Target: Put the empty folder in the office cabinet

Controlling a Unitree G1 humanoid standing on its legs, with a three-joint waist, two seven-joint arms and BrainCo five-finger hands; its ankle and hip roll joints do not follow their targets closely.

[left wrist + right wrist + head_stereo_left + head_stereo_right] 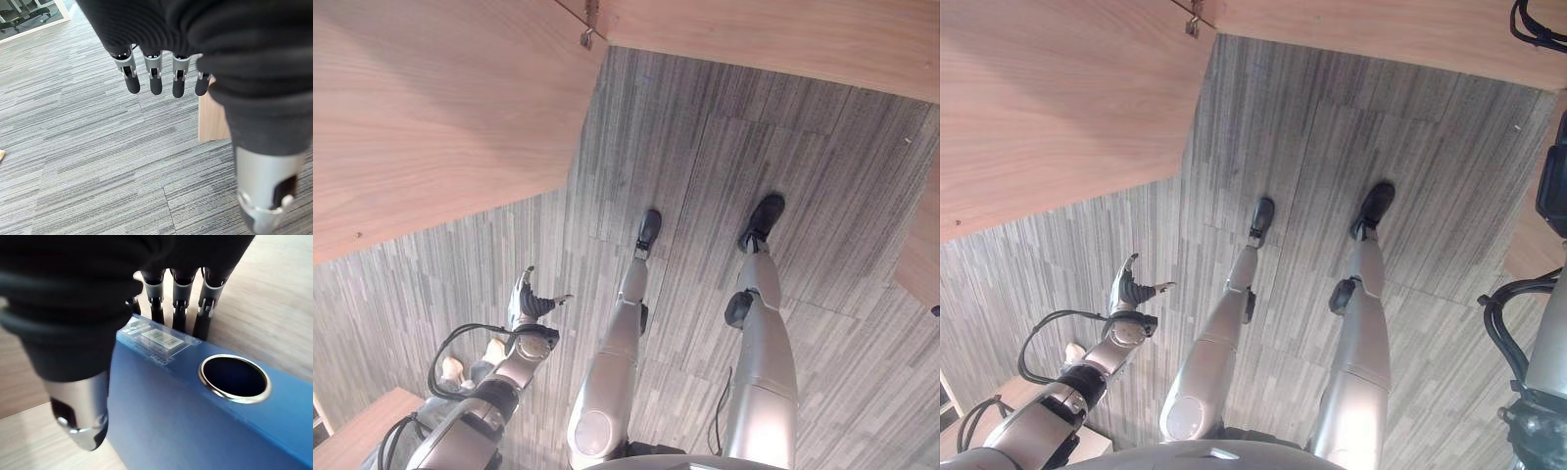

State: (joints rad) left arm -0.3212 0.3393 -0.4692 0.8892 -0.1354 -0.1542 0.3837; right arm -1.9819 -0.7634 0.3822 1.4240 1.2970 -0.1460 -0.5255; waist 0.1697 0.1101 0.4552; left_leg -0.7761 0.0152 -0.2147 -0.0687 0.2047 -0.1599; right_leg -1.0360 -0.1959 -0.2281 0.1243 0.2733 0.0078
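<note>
The blue folder [195,421] is between the open fingers and thumb of the right hand [178,298], not yet gripped, above pale wood. The left hand [530,302] is held relaxed above the grey carpet [705,147], near the wooden cabinet [431,108].

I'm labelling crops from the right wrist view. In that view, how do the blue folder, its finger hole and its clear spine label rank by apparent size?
1. Blue folder, by far the largest.
2. Finger hole.
3. Clear spine label, close to the hole; it sits farther from the camera, so that order is unsure.

Even, bright indoor light, soft shadows on carpet [705,147], wrist views — close fg blurred, no glare
</note>
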